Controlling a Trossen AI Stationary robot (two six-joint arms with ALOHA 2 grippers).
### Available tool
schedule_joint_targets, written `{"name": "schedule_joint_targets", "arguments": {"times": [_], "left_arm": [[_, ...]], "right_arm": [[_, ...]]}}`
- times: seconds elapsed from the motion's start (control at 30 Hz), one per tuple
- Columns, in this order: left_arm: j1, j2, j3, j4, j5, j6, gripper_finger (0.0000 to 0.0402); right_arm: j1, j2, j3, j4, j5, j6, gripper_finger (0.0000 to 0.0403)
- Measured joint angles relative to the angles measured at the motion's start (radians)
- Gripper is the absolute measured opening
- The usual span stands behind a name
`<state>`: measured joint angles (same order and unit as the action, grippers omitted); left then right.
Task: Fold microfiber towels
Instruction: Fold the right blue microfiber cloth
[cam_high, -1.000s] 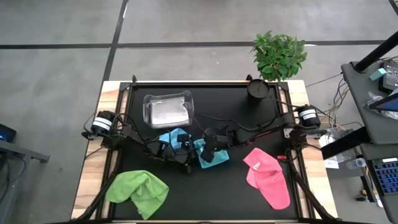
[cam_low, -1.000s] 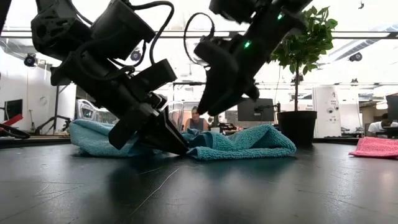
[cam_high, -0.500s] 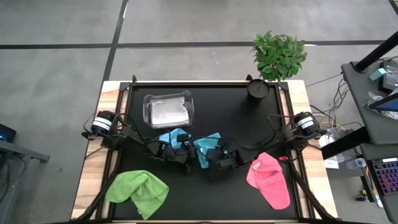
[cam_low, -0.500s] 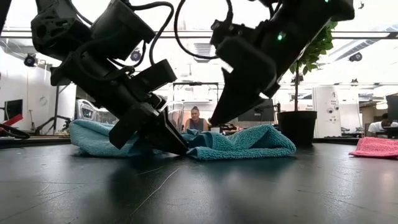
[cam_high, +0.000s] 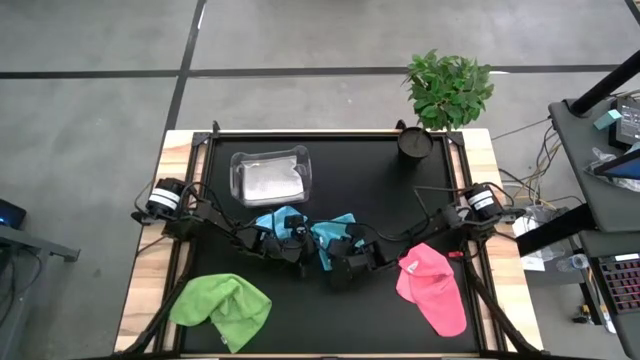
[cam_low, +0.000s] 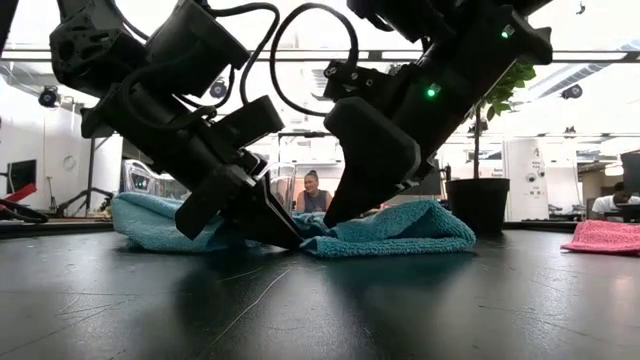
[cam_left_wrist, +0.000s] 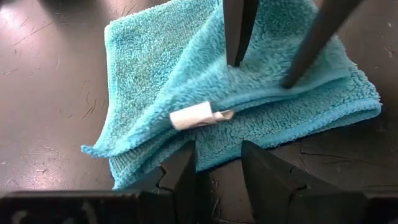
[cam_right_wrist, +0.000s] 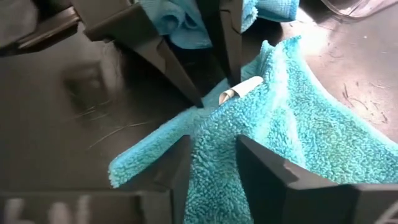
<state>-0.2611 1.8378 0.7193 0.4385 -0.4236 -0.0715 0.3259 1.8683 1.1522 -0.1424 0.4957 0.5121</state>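
Lime green towel (cam_high: 222, 306): crumpled, well to the left of both tools. Left tool (cam_high: 300, 264): tips lowered to the blue towel's (cam_high: 322, 238) near edge, fingers parted, nothing held. Blue towel: mid-table, partly folded, white tag (cam_left_wrist: 194, 116) showing. Right tool (cam_high: 333, 277): just right of the left tool, fingers straddling that towel's edge, grip uncertain. Pink towel (cam_high: 432, 288): farther right.
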Motion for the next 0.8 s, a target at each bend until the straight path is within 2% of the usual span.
{"name": "schedule_joint_targets", "arguments": {"times": [0.2, 0.27, 0.8], "left_arm": [[0.0, 0.0, 0.0, 0.0, 0.0, 0.0, 0.0116], [0.0, 0.0, 0.0, 0.0, 0.0, 0.0, 0.0116], [0.0, 0.0, 0.0, -0.001, 0.0, 0.0, 0.0116]], "right_arm": [[-0.005, 0.0, 0.0, 0.004, -0.003, 0.0, 0.0031], [-0.005, 0.0, 0.005, 0.005, -0.003, -0.002, 0.0015], [-0.006, 0.0, 0.041, 0.001, -0.051, 0.026, 0.0014]]}}
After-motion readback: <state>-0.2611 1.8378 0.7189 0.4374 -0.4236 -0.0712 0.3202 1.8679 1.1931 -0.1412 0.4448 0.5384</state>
